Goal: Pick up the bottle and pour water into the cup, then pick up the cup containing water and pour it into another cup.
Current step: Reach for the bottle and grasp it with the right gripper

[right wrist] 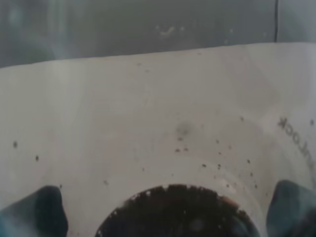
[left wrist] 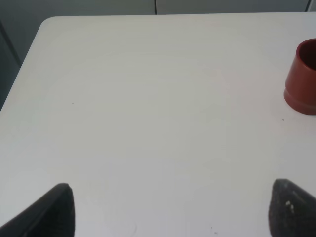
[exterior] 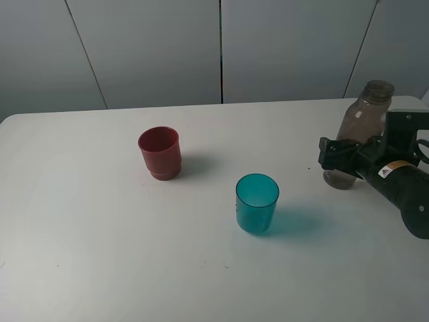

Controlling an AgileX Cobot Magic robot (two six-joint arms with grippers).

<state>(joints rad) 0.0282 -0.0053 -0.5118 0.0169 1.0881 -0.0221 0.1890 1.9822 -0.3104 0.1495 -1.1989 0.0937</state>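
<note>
High view: white table (exterior: 80, 255). Bottle (exterior: 358, 124) stands upright at the 3 o'clock edge. Right gripper (exterior: 340, 161) reaches in from 4 o'clock, low on the bottle, which sits between its spread fingers; grip looks released, contact can't be told. Teal cup (exterior: 257, 202) upright near centre, at 8 o'clock from the bottle, well apart. Red cup (exterior: 159, 153) upright, at 10 o'clock from the teal cup, apart.

Left wrist view: left gripper (left wrist: 175, 210) above bare tabletop, fingertips (left wrist: 59, 210) wide apart, released, nothing between. Red cup (left wrist: 302, 84) partly in view, well apart from them.

Right wrist view: bottle (right wrist: 158, 123) fills the picture, dark specks on its wall, dark patch low down. Right gripper (right wrist: 168, 212) fingertips (right wrist: 42, 210) show blurred on either side of it.
</note>
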